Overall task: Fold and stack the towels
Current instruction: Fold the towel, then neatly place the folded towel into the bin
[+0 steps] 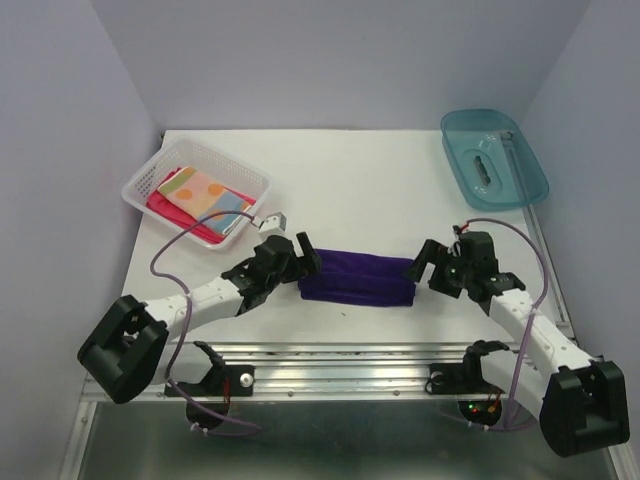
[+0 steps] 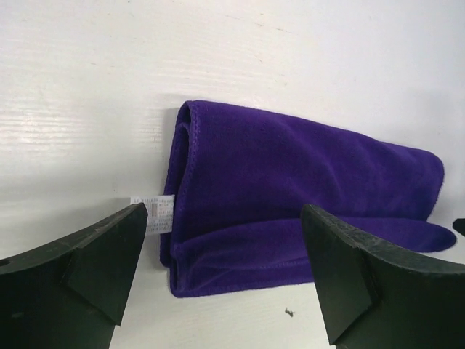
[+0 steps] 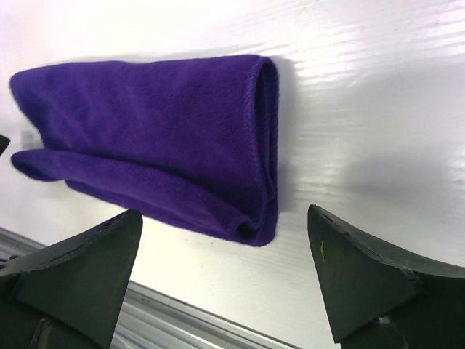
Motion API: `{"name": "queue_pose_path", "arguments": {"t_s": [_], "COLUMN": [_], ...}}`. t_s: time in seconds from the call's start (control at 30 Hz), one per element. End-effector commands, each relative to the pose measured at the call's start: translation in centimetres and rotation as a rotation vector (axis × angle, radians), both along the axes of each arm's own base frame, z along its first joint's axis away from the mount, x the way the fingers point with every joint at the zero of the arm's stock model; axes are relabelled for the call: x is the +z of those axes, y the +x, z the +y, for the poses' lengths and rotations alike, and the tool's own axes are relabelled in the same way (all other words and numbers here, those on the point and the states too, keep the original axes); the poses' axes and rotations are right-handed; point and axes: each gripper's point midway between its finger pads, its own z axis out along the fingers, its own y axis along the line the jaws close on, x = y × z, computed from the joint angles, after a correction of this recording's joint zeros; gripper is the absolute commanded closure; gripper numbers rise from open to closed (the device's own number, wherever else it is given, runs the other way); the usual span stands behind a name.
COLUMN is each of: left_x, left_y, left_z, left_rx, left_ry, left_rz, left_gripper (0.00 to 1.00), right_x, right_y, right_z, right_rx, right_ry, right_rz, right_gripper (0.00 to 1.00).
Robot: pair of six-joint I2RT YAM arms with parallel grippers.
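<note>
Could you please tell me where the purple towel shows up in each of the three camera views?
Top external: the purple towel lies just below centre.
Left wrist: the towel fills the middle, its end at left.
Right wrist: the towel is upper left, its end at right.
Shared landmark: the white table under it.
</note>
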Motion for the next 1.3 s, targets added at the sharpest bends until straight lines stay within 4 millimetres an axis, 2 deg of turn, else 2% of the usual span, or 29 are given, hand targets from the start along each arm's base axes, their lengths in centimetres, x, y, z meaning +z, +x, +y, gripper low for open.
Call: {"name": "queue_pose_path", "arguments": {"t_s": [0.0, 0.07, 0.17, 0.33, 0.47, 0.6, 0.73, 0.8, 0.9, 1.03, 1.07, 1.1, 1.17, 1.2, 1.23, 1.27], "left_x": [-0.9, -1.7, -2.6, -3.9, -4.9, -5.0, -6.1, -6.3, -7.1, -8.7, -8.7, -9.5, -9.8, -10.1, -10.2, -10.1], "left_y": [1.5, 1.8, 1.9, 2.2, 2.1, 1.6, 0.4, 0.2, -0.6, -1.5, -1.0, -1.9, -1.9, -2.2, -2.3, -2.0], "left_z": [-0.7, -0.8, -0.3, 0.0, -0.2, -1.8, -1.6, -1.5, -1.8, -1.7, -1.4, -1.3, -0.9, -0.6, -0.6, -0.4], "left_rx": [-0.002, 0.002, 0.019, 0.014, 0.006, -0.079, -0.09, -0.088, -0.109, -0.114, -0.08, -0.081, -0.059, -0.052, -0.048, -0.033], "left_ry": [0.089, 0.111, 0.136, 0.175, 0.179, 0.135, 0.113, 0.104, 0.097, 0.151, 0.178, 0.221, 0.259, 0.277, 0.288, 0.303], "left_rz": [0.017, 0.04, 0.053, 0.079, 0.103, 0.116, 0.14, 0.14, 0.156, 0.201, 0.193, 0.223, 0.223, 0.236, 0.237, 0.227], "left_gripper": [0.01, 0.01, 0.01, 0.01, 0.01, 0.02, 0.18, 0.23, 0.33, 0.57, 0.63, 0.7, 0.75, 0.81, 0.95, 1.0], "right_x": [1.6, 0.3, -1.0, -3.8, -4.5, -3.9, -3.4, -3.1, -1.5, 1.3, 2.0, 2.5, 2.9, 3.1, 3.2, 3.2], "right_y": [3.6, 3.7, 2.7, -0.6, -2.1, -2.0, -2.2, -2.4, -1.7, -0.4, -0.2, -0.3, 0.0, 0.2, 0.2, 0.2], "right_z": [-0.6, -0.8, -0.1, 0.3, 1.3, 1.6, 1.5, 2.0, 2.6, 2.0, 1.8, 1.8, 1.2, 1.0, 0.9, 0.9], "right_rx": [-0.051, -0.057, -0.021, 0.05, 0.071, 0.066, 0.067, 0.08, 0.069, 0.009, -0.002, -0.002, -0.029, -0.039, -0.044, -0.044], "right_ry": [-0.052, -0.095, -0.122, -0.258, -0.245, -0.225, -0.216, -0.182, -0.14, -0.138, -0.138, -0.134, -0.151, -0.158, -0.16, -0.163], "right_rz": [-0.077, -0.041, 0.0, 0.1, 0.109, 0.085, 0.067, 0.063, 0.006, -0.094, -0.108, -0.122, -0.14, -0.149, -0.153, -0.151], "right_gripper": [0.0, 0.0, 0.0, 0.0, 0.0, 0.0, 0.0, 0.0, 0.0, 0.0, 0.0, 0.0, 0.0, 0.0, 0.0, 0.0]}}
